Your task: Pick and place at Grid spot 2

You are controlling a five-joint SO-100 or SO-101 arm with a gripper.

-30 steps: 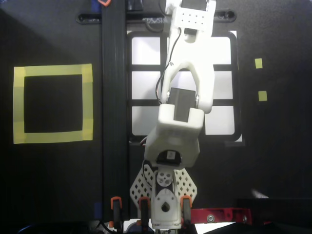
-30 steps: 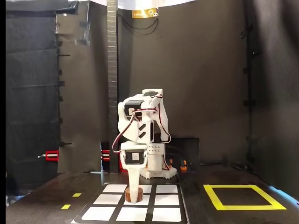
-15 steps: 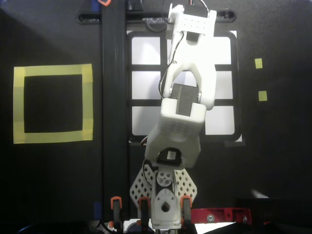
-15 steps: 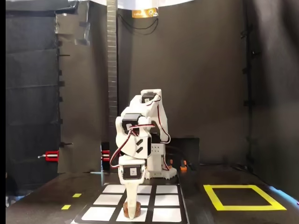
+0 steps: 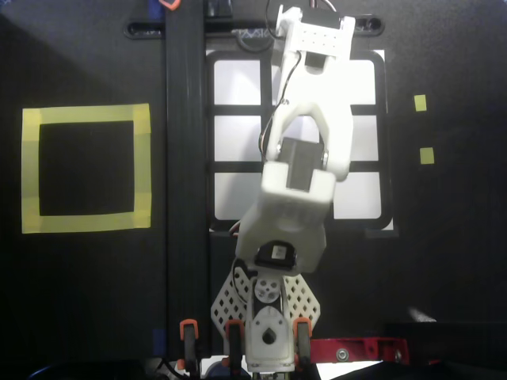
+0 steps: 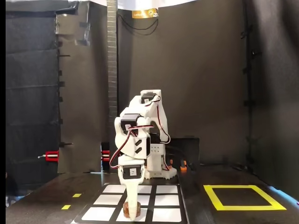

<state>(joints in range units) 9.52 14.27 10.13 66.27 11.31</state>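
In the fixed view my white gripper (image 6: 132, 212) points straight down, shut on a small brown block (image 6: 126, 206). Both are low over Grid spot 2 (image 6: 144, 215), the middle white cell of the row nearest this camera and farthest from the base. The fingertip reaches down to about the cell's surface; I cannot tell whether the block touches it. In the overhead view the arm (image 5: 305, 158) stretches from the base across the black-framed grid (image 5: 386, 142), and its wrist covers the top-row middle cell, the block and the fingertips.
A yellow-tape square (image 5: 85, 115) (image 6: 233, 186) lies beside the grid. Two small yellow markers (image 5: 420, 103) (image 5: 427, 156) sit on the other side. A black bar lies flat between the grid and the tape square. A red clamp (image 5: 356, 348) is near the base.
The gripper held the brown block over the far-row middle cell and lowered. Over the last half second it has barely moved.
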